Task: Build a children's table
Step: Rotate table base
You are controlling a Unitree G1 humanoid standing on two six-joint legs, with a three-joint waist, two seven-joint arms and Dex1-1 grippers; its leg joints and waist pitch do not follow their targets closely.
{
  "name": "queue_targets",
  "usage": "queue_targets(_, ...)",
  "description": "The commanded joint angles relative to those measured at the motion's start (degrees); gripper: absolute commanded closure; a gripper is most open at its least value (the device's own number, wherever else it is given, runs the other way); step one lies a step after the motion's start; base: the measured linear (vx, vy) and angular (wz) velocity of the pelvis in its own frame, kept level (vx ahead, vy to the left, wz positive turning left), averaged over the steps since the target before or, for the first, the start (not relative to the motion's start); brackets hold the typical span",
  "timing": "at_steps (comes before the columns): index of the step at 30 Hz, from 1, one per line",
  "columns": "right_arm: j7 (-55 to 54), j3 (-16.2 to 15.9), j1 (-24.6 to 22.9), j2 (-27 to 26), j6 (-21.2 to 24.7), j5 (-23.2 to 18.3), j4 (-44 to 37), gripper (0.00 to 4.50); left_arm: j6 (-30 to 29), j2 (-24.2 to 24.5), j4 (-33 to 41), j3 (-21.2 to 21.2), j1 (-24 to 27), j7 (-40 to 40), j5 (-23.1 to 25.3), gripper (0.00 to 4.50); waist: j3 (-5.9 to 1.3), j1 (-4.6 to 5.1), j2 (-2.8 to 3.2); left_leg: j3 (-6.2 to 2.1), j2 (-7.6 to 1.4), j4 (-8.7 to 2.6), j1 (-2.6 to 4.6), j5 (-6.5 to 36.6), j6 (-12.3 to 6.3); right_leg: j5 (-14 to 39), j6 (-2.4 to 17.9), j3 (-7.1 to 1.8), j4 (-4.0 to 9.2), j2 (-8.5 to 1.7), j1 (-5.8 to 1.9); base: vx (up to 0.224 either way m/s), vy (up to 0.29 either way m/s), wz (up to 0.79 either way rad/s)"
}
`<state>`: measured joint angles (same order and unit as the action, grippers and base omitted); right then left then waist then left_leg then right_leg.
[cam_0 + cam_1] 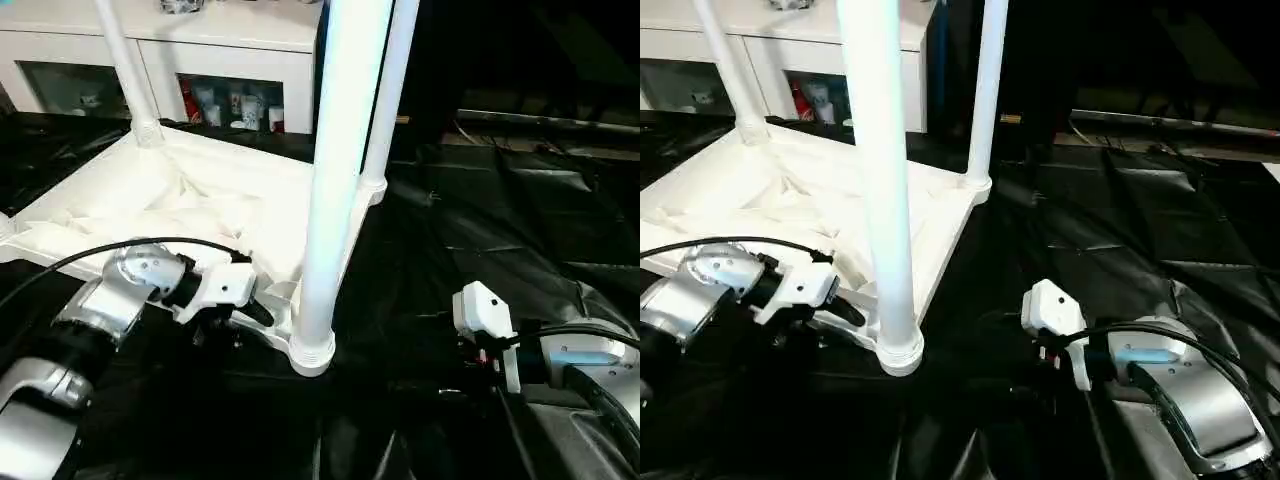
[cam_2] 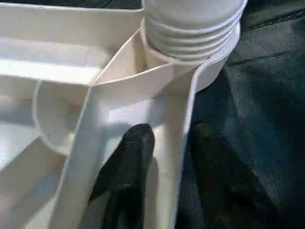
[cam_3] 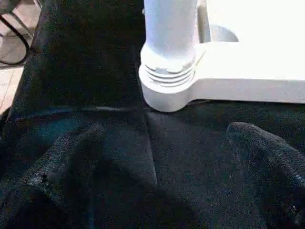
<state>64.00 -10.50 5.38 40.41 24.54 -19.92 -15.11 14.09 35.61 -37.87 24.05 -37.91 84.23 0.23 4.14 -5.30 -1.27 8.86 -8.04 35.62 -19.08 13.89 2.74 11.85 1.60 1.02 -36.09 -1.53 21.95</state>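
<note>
Left arm: silver forearm comes in from the near left, bent inward, wrist turned so the left gripper (image 1: 262,305) points right along the near edge of the tabletop (image 1: 120,190).
Left jaws: partly closed; in the left wrist view one black finger (image 2: 131,167) lies inside the rim, against the wall (image 2: 183,143) beside the near corner socket (image 1: 311,352), the other finger dark outside that wall. The rim sits between them; whether they press it I cannot tell.
Right arm: lies low at the near right, forearm resting over the black sheet (image 1: 480,230), right gripper (image 3: 167,143) aimed left toward the near leg (image 1: 335,170).
Right jaws: spread wide, holding nothing; both fingertips hover apart above the sheet, well short of the socket.
Table: upside down on the black-covered worktop, ribbed underside up, left of centre.
Legs: near leg upright in the near right corner socket; second leg (image 1: 388,90) upright at the far right corner; third leg (image 1: 125,65) at the far left corner.
Beyond: white glass-door cabinet (image 1: 230,70) at the far left.
</note>
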Motion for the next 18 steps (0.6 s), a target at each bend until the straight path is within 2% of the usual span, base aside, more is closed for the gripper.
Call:
queue_targets(1,0.2,-0.3,0.7,0.6,0.0,0.6,-0.3,0.0,0.7,0.1,-0.8,-0.2,-0.8,0.3,1.0,3.24,-3.18,-0.23,0.55,-1.85,-5.28,-4.92,-0.24,6.6,-1.15,9.2,14.0,-3.47,4.47,-7.38,-2.71,0.0,0.0,0.0)
queue_targets(4,0.3,-0.4,0.8,0.5,0.0,0.8,-0.2,0.0,1.6,0.3,-2.3,-0.5,-1.2,0.4,1.3,3.36,-3.2,-0.22,0.54,-1.85,-5.34,-4.93,-0.25,6.2,-1.25,8.3,14.1,-3.46,4.37,-7.38,-2.68,0.0,0.0,0.0)
queue_targets(11,0.4,-1.1,1.2,0.7,-0.4,1.1,0.4,0.0,3.5,0.7,-4.9,-0.3,-1.6,0.4,2.6,3.89,-3.11,-0.23,0.51,-1.89,-5.41,-5.08,-0.18,7.1,-0.98,10.5,13.6,-3.51,4.54,-7.46,-2.56,0.0,0.0,0.0)
queue_targets(12,0.5,-1.1,1.3,0.6,-0.4,1.1,0.5,0.0,3.6,0.6,-5.3,-0.6,-1.6,0.5,2.6,4.09,-3.11,-0.24,0.51,-1.89,-5.42,-5.07,-0.18,7.3,-0.88,10.9,13.5,-3.55,4.6,-7.52,-2.57,0.0,0.0,0.0)
queue_targets(14,0.5,-1.1,1.4,0.6,-0.5,1.1,0.5,0.0,3.6,0.6,-5.4,-0.7,-1.6,0.5,2.5,4.14,-3.1,-0.27,0.5,-1.88,-5.44,-5.12,-0.16,7.4,-0.76,11.2,13.5,-3.56,4.62,-7.52,-2.54,0.0,0.0,0.0)
queue_targets(18,0.0,-1.0,1.4,0.1,-0.8,1.2,1.1,0.0,2.4,0.2,-4.3,-2.1,-0.6,1.4,0.3,4.37,-3.39,-0.1,0.7,-1.91,-5.42,-4.98,-0.34,5.8,-0.81,7.5,14.3,-3.45,4.16,-7.59,-2.76,0.0,0.0,0.0)
